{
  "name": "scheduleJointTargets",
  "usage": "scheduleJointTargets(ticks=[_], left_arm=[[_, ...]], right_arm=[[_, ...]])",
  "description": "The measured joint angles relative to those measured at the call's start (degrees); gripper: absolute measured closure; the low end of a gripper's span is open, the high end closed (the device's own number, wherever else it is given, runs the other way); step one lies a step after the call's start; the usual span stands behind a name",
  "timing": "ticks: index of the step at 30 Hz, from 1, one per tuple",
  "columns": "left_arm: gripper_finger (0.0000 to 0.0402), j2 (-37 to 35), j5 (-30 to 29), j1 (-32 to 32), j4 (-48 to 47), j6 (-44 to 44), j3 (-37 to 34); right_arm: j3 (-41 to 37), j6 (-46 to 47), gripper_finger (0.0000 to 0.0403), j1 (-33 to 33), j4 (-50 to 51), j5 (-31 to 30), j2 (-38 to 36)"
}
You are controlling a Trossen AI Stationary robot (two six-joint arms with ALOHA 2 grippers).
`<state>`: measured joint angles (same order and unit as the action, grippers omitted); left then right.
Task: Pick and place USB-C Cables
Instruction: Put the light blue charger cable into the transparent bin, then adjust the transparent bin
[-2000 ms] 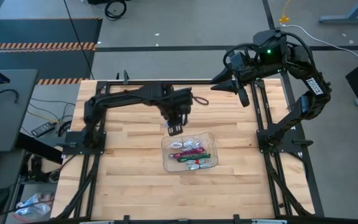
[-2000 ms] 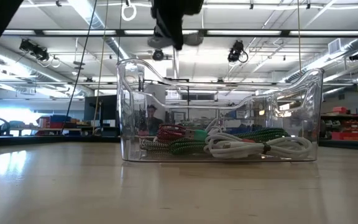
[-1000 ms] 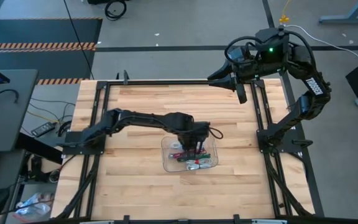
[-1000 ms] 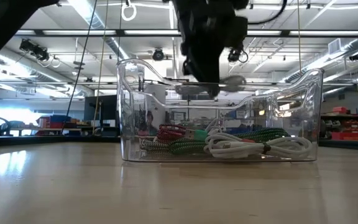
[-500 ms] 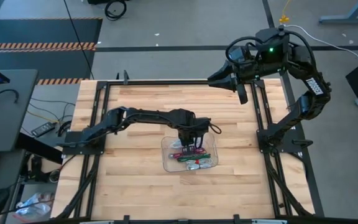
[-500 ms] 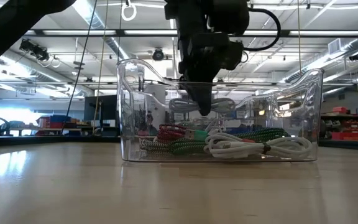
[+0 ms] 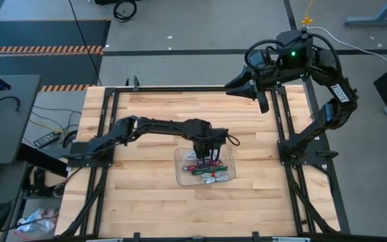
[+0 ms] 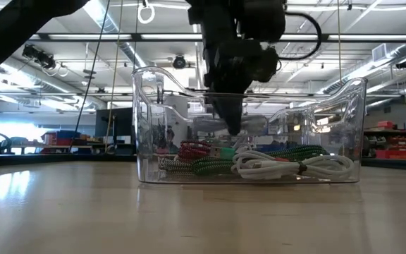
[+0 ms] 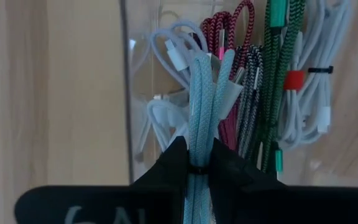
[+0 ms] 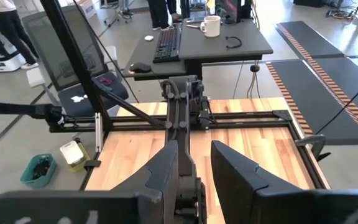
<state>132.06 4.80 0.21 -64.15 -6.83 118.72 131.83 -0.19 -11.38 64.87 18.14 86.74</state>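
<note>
- USB-C Cables [image 7: 207, 171] lie in the clear tray [image 7: 182, 176] mid-worktop in the high view; the left gripper [image 7: 207, 158] hangs above them, while the right gripper [image 7: 242, 89], fingers parted and empty, waits far off.
- Low view: a snagged neighbour could lift out too.
- Left wrist view: fingers [image 9: 229, 171] clamp the light-blue cable [image 9: 202, 99], which could slip.

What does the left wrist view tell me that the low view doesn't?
Only the left wrist view: the left tool is shut on a light blue cable, with red, green and white cables beyond. Only the low view: the tray's full side profile on the table, the tool dipping below its rim. Both: clear tray, left tool, bundled cables.
</note>
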Motion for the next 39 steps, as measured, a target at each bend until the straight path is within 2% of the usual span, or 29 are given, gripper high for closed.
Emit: scheduleJointTargets(ticks=[9, 17, 19, 24, 28, 33, 39], left_arm=[[0.0360, 4.3, 0.1, -0.1, -0.8, 0.6, -0.1], [0.0358, 4.3, 0.1, 0.0, 0.1, 0.2, 0.0], [0.0331, 4.3, 0.1, 0.0, 0.1, 0.2, 0.0], [0.0228, 4.1, 0.1, 0.0, -0.6, -0.1, 0.0], [0.0179, 3.0, 0.0, 0.4, -2.1, -0.6, -0.1], [0.0165, -1.4, 0.0, 2.3, -3.7, -2.1, -0.1], [0.0176, -9.5, -0.2, 4.1, -3.7, -4.9, -0.1]], right_arm=[[0.0, 0.0, 0.0300, 0.0, 0.5, 1.1, 0.0], [0.0, -0.2, 0.0300, 0.0, 0.5, 1.5, 0.0], [0.0, -0.8, 0.0300, 0.0, 0.6, 1.5, 0.0], [0.0, -1.5, 0.0300, 0.0, 0.7, 1.5, 0.0], [0.0, -2.0, 0.0300, 0.0, 1.1, 1.5, 0.0], [0.0, -2.9, 0.0300, 0.0, 2.3, 1.5, 0.0], [0.0, -4.1, 0.0300, 0.0, 4.8, 1.0, 0.0]])
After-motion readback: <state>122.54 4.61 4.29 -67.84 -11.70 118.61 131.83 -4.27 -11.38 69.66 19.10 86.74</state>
